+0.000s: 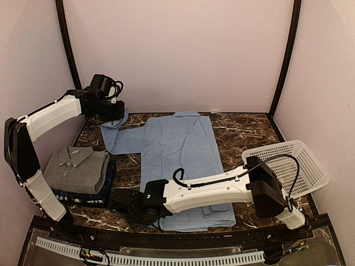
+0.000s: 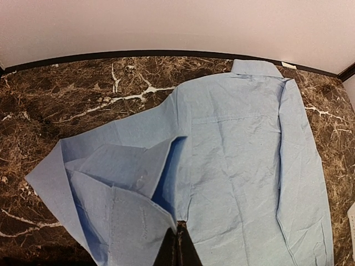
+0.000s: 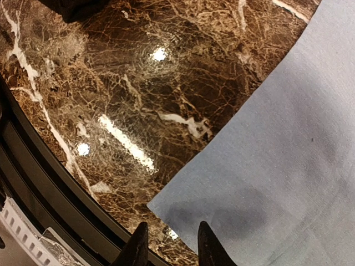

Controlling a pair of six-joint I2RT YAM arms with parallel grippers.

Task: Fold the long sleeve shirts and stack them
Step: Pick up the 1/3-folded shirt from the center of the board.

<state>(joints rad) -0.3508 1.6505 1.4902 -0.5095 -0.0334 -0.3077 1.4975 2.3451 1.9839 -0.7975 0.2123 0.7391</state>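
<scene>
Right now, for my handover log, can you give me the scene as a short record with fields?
blue shirt: spread on the table, collar at the far edge
left gripper: shut on the blue shirt's sleeve
right gripper: jaws apart at the blue shirt's near corner
stack: folded grey shirt on a navy shirt, left side
basket: right side

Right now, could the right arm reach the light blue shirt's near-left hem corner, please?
Probably yes: the right claw hangs just over that corner of the light blue shirt, with nothing between them.
</scene>
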